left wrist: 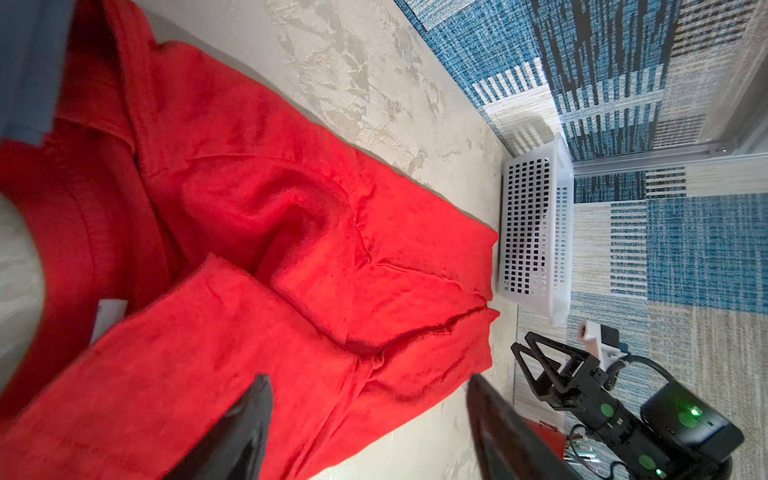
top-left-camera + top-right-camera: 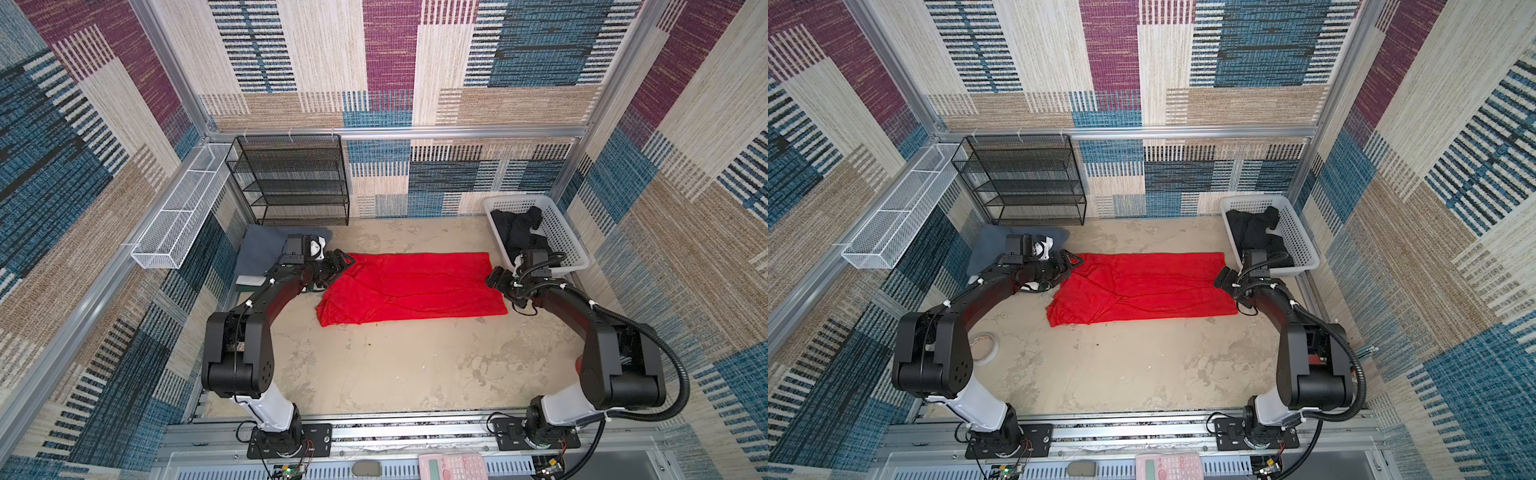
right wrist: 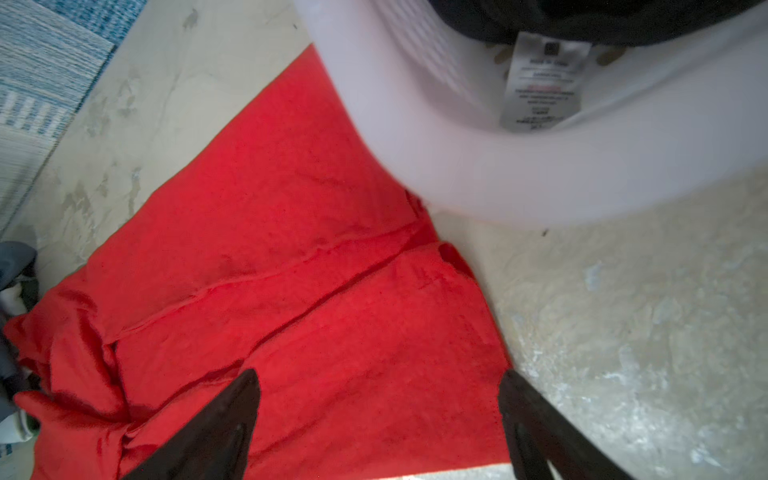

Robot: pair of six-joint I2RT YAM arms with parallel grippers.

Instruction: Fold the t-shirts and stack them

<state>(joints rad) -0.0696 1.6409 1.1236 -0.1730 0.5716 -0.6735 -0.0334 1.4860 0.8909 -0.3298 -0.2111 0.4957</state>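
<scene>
Red cloth, a bright short-sleeved t-shirt [image 2: 411, 286] folded into a long strip, lies flat on the beige desk [image 2: 374, 365] between both jaws. Left jaws stand wide apart over its collar end, gripping nothing. Right jaws, equally wide and empty, hang over its hem end, beside a white perforated plastic basket [image 2: 557, 232] holding a black t-shirt [image 2: 517, 232]. White neck label [image 1: 109, 320]: nothing legible. Care tag [image 3: 540, 83] on the black t-shirt: print too blurred to read.

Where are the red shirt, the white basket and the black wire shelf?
red t-shirt [image 2: 415, 286]: in a top view, middle of the cloth.
white basket [image 2: 565, 241]: in a top view, side wall.
black wire shelf [image 2: 291, 183]: in a top view, middle tier.
</scene>
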